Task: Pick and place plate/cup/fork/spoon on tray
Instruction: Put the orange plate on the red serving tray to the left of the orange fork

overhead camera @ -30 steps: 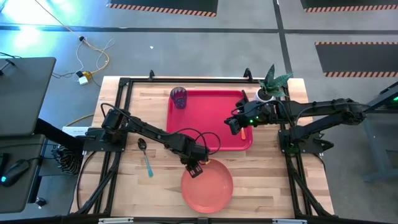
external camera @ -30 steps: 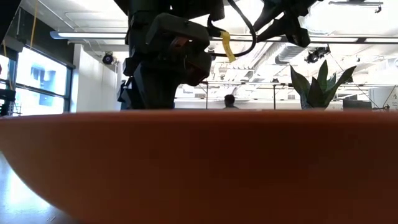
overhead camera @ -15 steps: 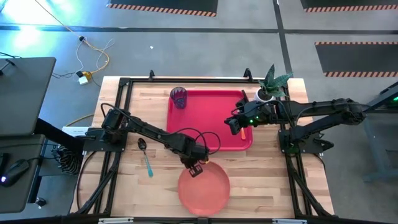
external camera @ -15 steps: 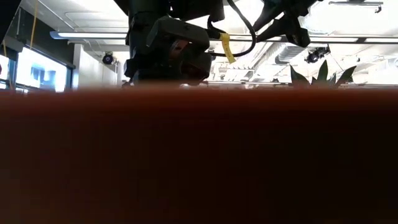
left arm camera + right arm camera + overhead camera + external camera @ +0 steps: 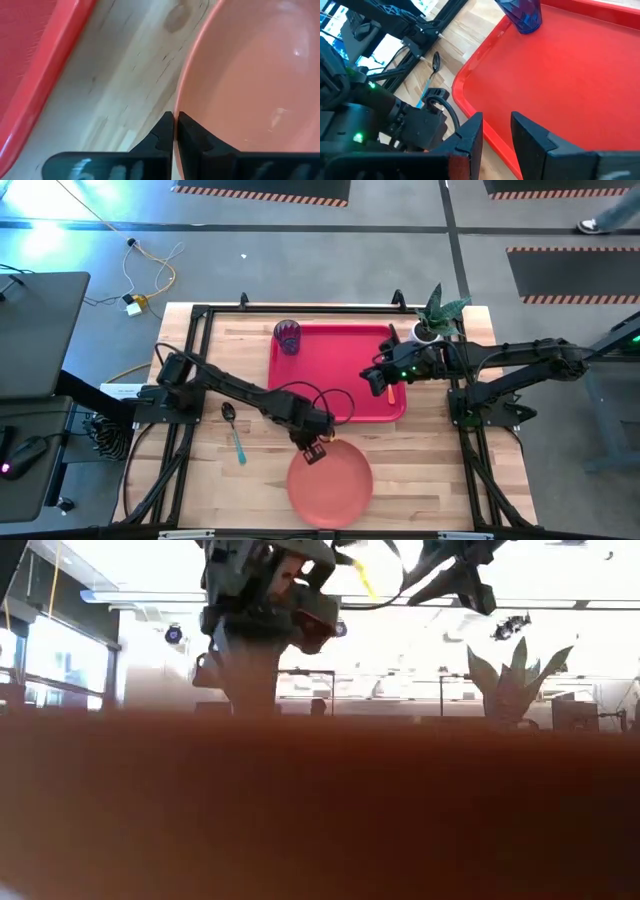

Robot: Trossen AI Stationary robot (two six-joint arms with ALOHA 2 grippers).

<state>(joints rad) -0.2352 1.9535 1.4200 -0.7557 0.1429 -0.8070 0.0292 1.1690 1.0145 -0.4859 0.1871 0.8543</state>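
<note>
Gripping plate [image 5: 331,484] rim w/ left jaws [image 5: 314,450] pinched shut on it; plate on surface just beside tray [image 5: 385,412]. Lift rim gently, keep level, carry over tray edge. Right jaws [image 5: 373,385] part-open, empty, over tray.

Blurred plate [image 5: 320,810] fills low view, seemingly hiding table
</note>
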